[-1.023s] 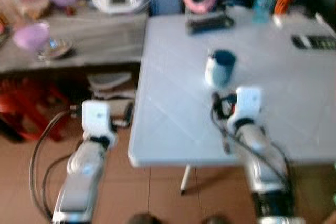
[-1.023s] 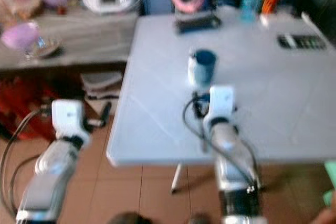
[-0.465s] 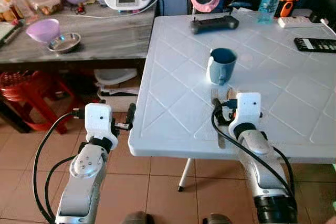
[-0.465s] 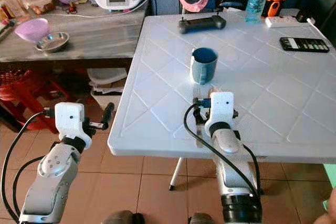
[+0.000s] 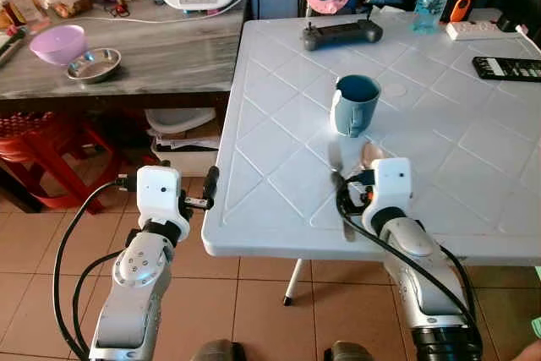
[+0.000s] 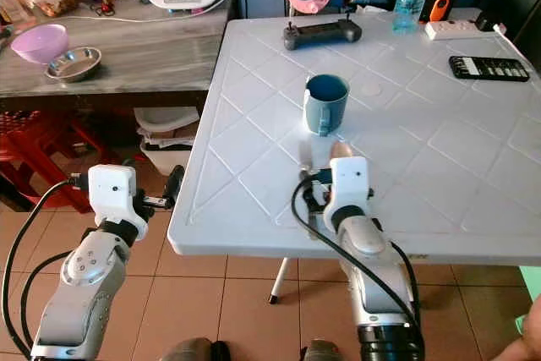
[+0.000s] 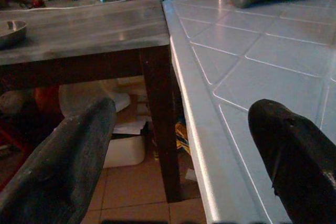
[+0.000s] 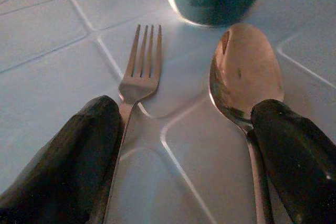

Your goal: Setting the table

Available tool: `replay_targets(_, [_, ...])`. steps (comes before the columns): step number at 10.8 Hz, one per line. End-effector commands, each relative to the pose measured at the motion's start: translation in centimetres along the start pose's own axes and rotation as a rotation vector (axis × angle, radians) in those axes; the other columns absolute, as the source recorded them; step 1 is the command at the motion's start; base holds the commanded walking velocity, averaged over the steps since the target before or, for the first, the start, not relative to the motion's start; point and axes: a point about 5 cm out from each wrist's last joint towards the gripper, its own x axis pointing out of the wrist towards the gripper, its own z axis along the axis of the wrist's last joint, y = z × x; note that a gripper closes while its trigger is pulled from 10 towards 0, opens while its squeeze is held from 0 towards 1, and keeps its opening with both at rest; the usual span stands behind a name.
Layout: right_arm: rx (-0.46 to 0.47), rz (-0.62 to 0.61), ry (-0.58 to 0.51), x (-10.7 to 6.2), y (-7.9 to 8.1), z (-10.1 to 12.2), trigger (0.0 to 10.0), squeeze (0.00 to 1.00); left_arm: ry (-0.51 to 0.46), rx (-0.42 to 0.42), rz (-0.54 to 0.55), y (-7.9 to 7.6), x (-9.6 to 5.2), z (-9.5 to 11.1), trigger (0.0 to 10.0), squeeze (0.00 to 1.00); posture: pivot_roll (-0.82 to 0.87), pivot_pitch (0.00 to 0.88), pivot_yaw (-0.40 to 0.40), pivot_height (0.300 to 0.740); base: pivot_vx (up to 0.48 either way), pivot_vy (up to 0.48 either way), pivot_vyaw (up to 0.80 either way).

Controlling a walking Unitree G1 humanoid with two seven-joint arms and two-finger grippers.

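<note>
Right gripper: my right gripper (image 8: 184, 145) hovers low over the near edge of the white table (image 5: 279, 137), fingers spread wide with nothing between them.
Fork: the fork (image 8: 137, 77) lies flat on the table just inside one finger, tines toward the mug.
Spoon: the spoon (image 8: 245, 74) lies beside the fork, bowl up, its handle running under my other finger.
Mug: the blue mug (image 5: 355, 105) stands upright just beyond the two utensil heads, handle toward me.
Left gripper: my left gripper (image 7: 178, 150) hangs off the table's left edge, fingers wide apart and empty.
Done: as I judge it, mug, fork and spoon are laid as one place setting.
Left: no plate at this place; the purple bowl (image 5: 57, 43) and metal dish (image 5: 93, 64) sit on the wooden side table (image 5: 161, 48), well apart.
</note>
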Motion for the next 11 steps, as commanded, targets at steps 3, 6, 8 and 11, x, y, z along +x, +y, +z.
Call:
replay_targets(3, [0.023, 0.054, -0.039, -0.6, 1.3, 2.1, 10.0, 0.00, 0.000, 0.000, 0.006, 0.2, -0.2, 0.1, 10.0, 0.00, -0.02, 0.073, 0.091, 0.740, 0.000, 0.000, 0.00])
replay_targets(6, [0.024, 0.077, -0.043, -0.9, 1.5, 3.2, 10.0, 0.00, 0.004, -0.003, -0.001, 0.1, -0.1, 0.0, 10.0, 0.00, -0.03, 0.077, 0.090, 0.740, 0.000, 0.000, 0.00])
replay_targets(8, [0.042, 0.091, 0.036, -0.6, 1.5, 1.2, 10.0, 0.00, 0.010, -0.004, -0.008, -0.1, -0.1, -0.1, 10.0, 0.00, -0.03, 0.079, 0.092, 0.740, 0.000, 0.000, 0.00])
replay_targets(11, [0.028, 0.137, 0.055, 0.4, 2.2, 0.8, 0.0, 0.00, 0.014, -0.002, -0.012, -0.2, -0.2, -0.2, 10.0, 0.00, -0.02, 0.082, 0.091, 0.740, 0.000, 0.000, 0.00])
